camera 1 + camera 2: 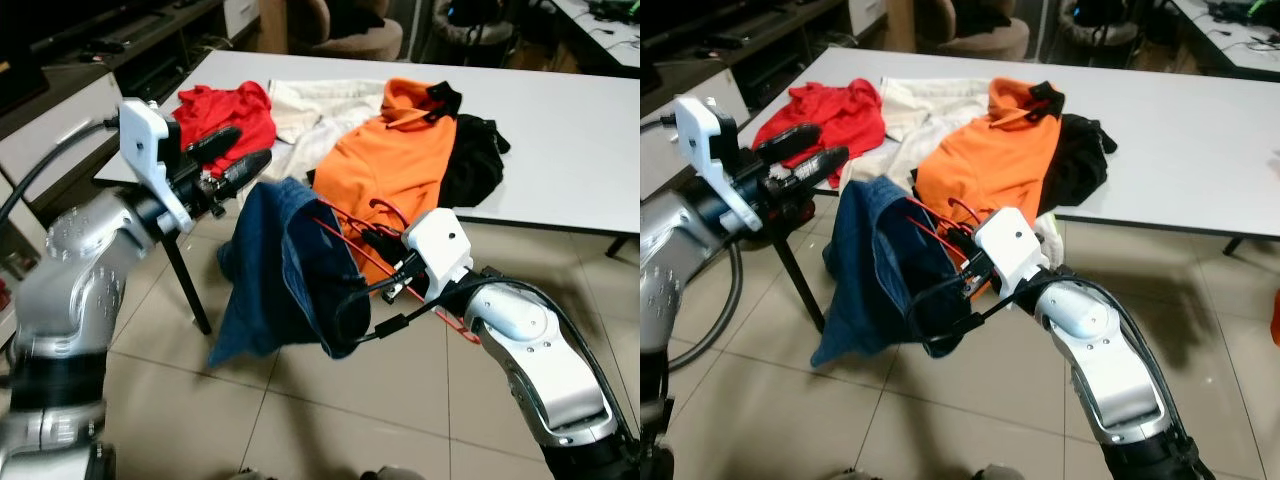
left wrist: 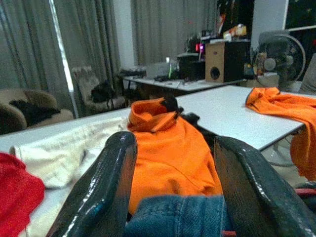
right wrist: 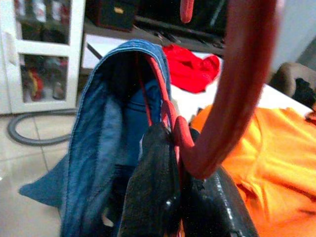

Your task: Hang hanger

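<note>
Right hand [image 1: 372, 262] clamped on red hanger [image 1: 345, 232] carrying blue denim garment [image 1: 285, 270], held off the table's [image 1: 560, 140] near edge. Left hand [image 1: 235, 160] open, empty, just left of denim. Orange shirt [image 1: 395, 150] on table.

We have open floor [image 1: 300, 400] below and in front of us, tiled. The white table [image 1: 560, 150] blocks the way ahead; its near edge is crowded with an orange shirt [image 1: 395, 160], a red garment [image 1: 225, 115], a cream cloth [image 1: 310, 110] and a black garment [image 1: 475, 160], while the far right part of its top is bare. A dark table leg [image 1: 185, 280] stands just behind the left gripper [image 1: 240, 158]. The blue denim garment [image 1: 285, 270] on the red hanger [image 1: 350, 245] hangs between our grippers, filling that gap, and it touches the right gripper [image 3: 180, 148]. A low cabinet [image 1: 60, 110] closes the left side.
</note>
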### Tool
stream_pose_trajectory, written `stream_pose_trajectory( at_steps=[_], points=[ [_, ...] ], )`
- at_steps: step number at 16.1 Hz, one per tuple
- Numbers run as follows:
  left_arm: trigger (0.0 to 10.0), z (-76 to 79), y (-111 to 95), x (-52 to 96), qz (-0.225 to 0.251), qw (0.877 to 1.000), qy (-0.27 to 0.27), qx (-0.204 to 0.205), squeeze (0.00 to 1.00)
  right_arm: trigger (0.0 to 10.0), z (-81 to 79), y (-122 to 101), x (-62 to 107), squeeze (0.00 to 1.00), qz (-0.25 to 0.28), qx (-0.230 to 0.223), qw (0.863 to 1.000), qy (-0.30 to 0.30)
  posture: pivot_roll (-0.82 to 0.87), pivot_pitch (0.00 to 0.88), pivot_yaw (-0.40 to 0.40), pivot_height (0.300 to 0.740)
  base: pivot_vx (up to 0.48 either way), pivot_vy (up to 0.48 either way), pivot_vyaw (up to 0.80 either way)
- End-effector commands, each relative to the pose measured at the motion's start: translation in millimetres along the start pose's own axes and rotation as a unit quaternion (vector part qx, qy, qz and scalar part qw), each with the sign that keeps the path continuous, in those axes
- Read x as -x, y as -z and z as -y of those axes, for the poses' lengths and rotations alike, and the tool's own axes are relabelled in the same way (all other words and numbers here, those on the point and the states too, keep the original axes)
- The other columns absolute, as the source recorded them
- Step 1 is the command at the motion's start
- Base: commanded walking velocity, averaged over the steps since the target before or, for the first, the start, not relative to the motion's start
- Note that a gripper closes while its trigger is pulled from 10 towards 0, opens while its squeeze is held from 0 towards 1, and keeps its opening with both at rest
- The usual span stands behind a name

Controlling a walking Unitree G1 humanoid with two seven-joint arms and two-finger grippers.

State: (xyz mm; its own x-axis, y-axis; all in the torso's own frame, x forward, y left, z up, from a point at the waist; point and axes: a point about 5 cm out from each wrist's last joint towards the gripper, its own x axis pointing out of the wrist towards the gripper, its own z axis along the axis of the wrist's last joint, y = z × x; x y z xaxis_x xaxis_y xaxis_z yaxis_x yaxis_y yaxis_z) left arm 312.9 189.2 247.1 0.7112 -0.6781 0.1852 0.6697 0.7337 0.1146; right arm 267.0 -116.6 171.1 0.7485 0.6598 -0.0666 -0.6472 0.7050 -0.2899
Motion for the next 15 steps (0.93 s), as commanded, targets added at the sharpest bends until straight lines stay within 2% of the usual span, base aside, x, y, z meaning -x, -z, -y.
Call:
stream_pose_trajectory(
  at_steps=[1,4,5,6,8,9,11,13,14,15],
  points=[
    [10.0,-5.8,-9,-1.3,0.010,1.000,0.008,-0.024,0.00,10.0,7.3,-9,4.0,0.00,0.035,0.001,0.999,0.006,-0.15,0.000,0.021,0.740,0.000,0.000,0.00],
    [10.0,-3.0,-22,-12.2,0.029,0.994,0.092,-0.057,0.00,10.0,7.6,-13,11.4,0.00,0.060,-0.020,0.998,-0.028,-0.15,0.000,0.024,0.740,0.000,0.000,0.00],
    [10.0,2.1,-28,-15.3,0.026,0.986,0.150,-0.067,0.00,10.0,12.3,-15,16.7,0.00,0.065,-0.024,0.997,-0.041,-0.15,0.000,0.027,0.740,0.000,0.000,0.00],
    [10.0,1.6,-33,-16.7,0.023,0.980,0.184,-0.072,0.00,10.0,19.0,-17,21.0,0.00,0.069,-0.025,0.996,-0.042,-0.15,0.000,0.029,0.740,0.000,0.000,0.00],
    [10.0,-5.9,-44,-16.4,0.020,0.973,0.224,-0.058,0.00,10.0,28.5,-19,27.3,0.00,0.074,-0.025,0.996,-0.046,-0.15,0.000,0.030,0.740,0.000,0.000,0.00],
    [10.0,-10.6,-53,-15.2,0.013,0.967,0.252,-0.042,1.00,10.0,32.6,-20,31.5,0.00,0.075,-0.024,0.995,-0.057,-0.15,0.000,0.029,0.740,0.000,0.000,0.00],
    [10.0,-10.7,-60,-14.4,0.001,0.957,0.287,-0.035,1.00,10.0,34.9,-22,35.2,0.00,0.075,-0.028,0.994,-0.075,-0.15,0.000,0.028,0.740,0.000,0.000,0.00],
    [10.0,-7.0,-61,-13.1,-0.027,0.941,0.336,-0.037,1.00,10.0,36.1,-23,40.9,0.00,0.074,-0.047,0.990,-0.109,-0.15,0.000,0.027,0.740,0.000,0.000,0.00],
    [10.0,-5.4,-60,-12.9,-0.035,0.937,0.347,-0.037,1.00,10.0,36.7,-24,42.6,0.00,0.073,-0.051,0.989,-0.115,-0.14,0.000,0.023,0.740,0.000,0.000,0.00],
    [10.0,3.5,-54,-11.8,-0.068,0.917,0.390,-0.043,1.00,10.0,39.6,-26,48.3,0.00,0.066,-0.058,0.987,-0.137,-0.14,0.000,0.021,0.740,0.000,0.000,0.00]
  ],
)
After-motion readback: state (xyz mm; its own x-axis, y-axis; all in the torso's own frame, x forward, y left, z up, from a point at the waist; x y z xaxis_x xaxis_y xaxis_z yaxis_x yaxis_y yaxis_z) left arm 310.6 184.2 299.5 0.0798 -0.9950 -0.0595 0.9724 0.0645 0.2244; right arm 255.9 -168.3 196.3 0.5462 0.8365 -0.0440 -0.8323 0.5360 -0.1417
